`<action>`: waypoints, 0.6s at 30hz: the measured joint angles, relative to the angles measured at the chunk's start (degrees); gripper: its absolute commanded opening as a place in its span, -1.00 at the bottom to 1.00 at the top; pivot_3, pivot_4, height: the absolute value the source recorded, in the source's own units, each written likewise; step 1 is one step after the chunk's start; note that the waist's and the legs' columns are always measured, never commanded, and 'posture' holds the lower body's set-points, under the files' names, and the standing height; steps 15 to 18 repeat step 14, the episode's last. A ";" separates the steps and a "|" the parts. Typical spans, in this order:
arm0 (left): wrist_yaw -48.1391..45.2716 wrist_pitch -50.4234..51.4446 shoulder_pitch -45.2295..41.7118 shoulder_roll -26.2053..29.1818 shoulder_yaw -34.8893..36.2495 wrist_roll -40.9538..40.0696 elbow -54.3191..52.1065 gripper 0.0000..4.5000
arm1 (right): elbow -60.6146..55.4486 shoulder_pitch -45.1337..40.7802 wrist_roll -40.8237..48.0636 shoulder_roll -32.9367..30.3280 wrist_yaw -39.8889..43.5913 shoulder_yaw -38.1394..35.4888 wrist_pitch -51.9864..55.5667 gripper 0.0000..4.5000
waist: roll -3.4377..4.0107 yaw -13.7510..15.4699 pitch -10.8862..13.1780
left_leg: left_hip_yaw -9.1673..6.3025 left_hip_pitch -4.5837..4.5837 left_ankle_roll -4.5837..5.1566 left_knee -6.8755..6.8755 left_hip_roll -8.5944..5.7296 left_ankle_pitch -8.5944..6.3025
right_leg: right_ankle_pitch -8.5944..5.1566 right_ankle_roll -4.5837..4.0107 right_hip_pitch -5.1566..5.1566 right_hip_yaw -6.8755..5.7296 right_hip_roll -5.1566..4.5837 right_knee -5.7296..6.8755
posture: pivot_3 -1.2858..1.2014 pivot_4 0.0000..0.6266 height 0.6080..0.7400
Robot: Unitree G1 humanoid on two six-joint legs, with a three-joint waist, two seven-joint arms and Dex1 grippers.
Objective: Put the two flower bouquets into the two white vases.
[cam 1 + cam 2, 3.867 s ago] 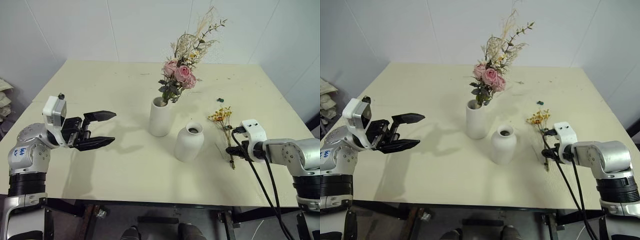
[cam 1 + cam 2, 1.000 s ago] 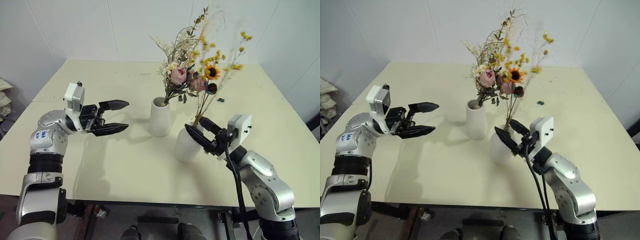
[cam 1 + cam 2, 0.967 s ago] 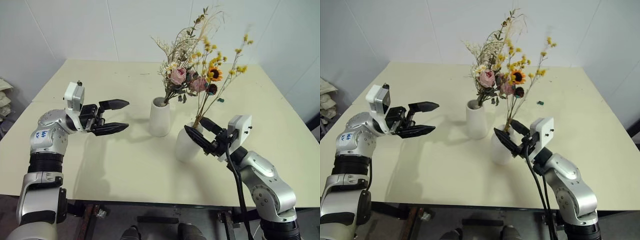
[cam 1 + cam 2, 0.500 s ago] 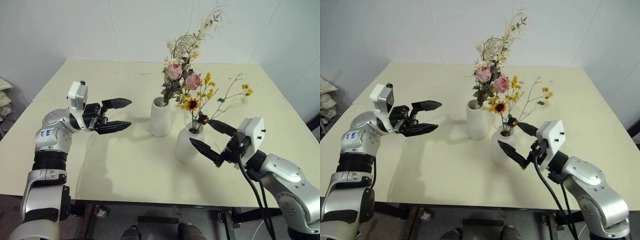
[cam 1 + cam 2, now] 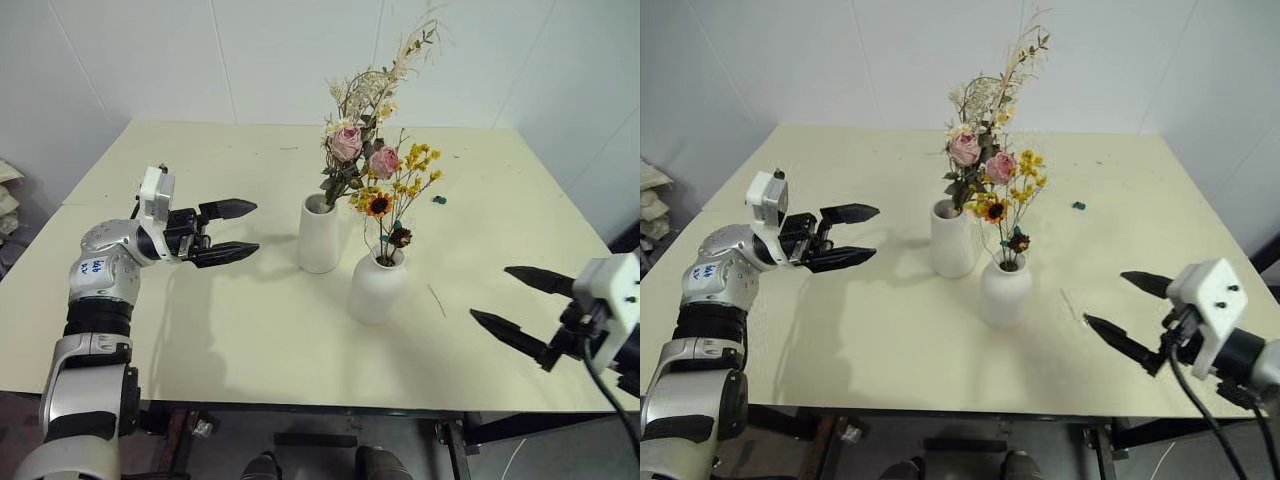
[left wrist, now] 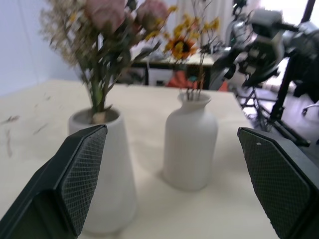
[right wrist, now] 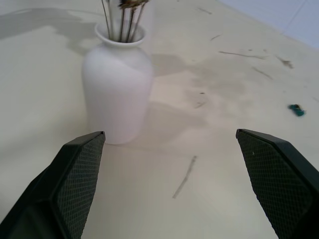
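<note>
The taller white vase [image 5: 320,235] stands mid-table with the pink rose bouquet [image 5: 350,150] upright in it. Just in front and to its right, the shorter white vase [image 5: 376,287] holds the yellow-orange bouquet [image 5: 395,190] by its thin stems. My left gripper [image 5: 256,227] hovers open to the left of the taller vase, pointing at it, with nothing between its fingers. Off to the right of the shorter vase, my right gripper [image 5: 490,292] is open, empty and well apart from it. The right wrist view has the shorter vase [image 7: 117,94] between the spread fingers.
A loose bit of stem [image 5: 437,300] lies on the cream table [image 5: 250,330] right of the shorter vase. A small green object [image 5: 438,199] sits farther back. White walls close off the far side of the table.
My right gripper let go of the yellow-orange bouquet's stems, opened wide and drew back to the right. The bouquet now stands on its own in the shorter vase. The left gripper barely moved.
</note>
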 measured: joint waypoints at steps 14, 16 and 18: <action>13.04 -3.09 -4.02 1.76 0.64 8.62 10.34 1.00 | 2.79 2.86 3.04 -2.09 5.65 -11.08 1.30 0.98 | -0.04 -0.03 0.00 | 0.05 -0.03 -0.04 0.02 0.00 -0.05 | 0.18 0.34 0.02 0.03 -0.01 -0.12 | 0.03 -0.52 1.00; 13.04 -3.09 -4.02 1.76 0.64 8.62 10.34 1.00 | 2.79 2.86 3.04 -2.09 5.65 -11.08 1.30 0.98 | -0.04 -0.03 0.00 | 0.05 -0.03 -0.04 0.02 0.00 -0.05 | 0.18 0.34 0.02 0.03 -0.01 -0.12 | 0.03 -0.52 1.00; 13.04 -3.09 -4.02 1.76 0.64 8.62 10.34 1.00 | 2.79 2.86 3.04 -2.09 5.65 -11.08 1.30 0.98 | -0.04 -0.03 0.00 | 0.05 -0.03 -0.04 0.02 0.00 -0.05 | 0.18 0.34 0.02 0.03 -0.01 -0.12 | 0.03 -0.52 1.00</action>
